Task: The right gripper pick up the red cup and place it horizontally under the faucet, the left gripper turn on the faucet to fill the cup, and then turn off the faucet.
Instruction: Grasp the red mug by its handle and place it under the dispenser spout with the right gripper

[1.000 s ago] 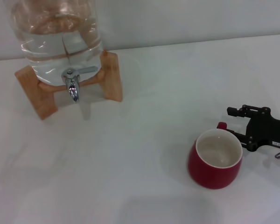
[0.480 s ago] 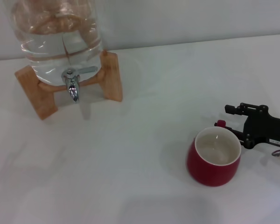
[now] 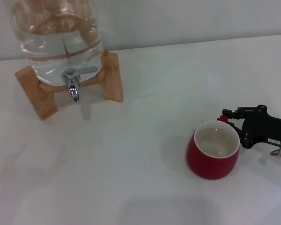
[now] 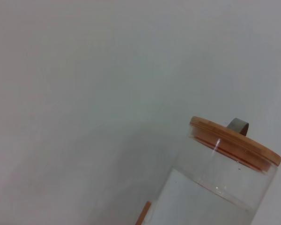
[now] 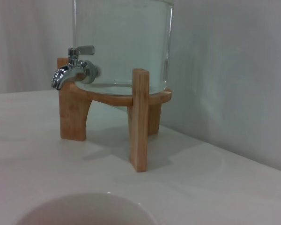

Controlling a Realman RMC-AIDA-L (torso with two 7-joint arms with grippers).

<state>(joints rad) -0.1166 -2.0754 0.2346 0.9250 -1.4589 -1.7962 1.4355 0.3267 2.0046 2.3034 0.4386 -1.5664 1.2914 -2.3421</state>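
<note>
The red cup [image 3: 212,151], a squat mug with a cream inside, is upright at the right of the white table. My right gripper [image 3: 232,127] reaches in from the right edge, its black fingers [image 3: 229,113] closing about the cup's small red handle [image 3: 223,119]. The right wrist view shows the cup's cream rim [image 5: 84,208] close below the camera. The chrome faucet [image 3: 73,85] juts from the glass jar [image 3: 61,37] at the far left, its lever lying sideways; the right wrist view also has the faucet [image 5: 72,70]. My left gripper is out of view.
The jar rests on a wooden stand [image 3: 112,77] near the back wall, with water inside. The stand [image 5: 140,122] shows in the right wrist view too. The left wrist view looks at the jar's wooden lid [image 4: 234,143] and a pale wall.
The cup and my right gripper have shifted together slightly away from me and to the left. The faucet and jar have not moved.
</note>
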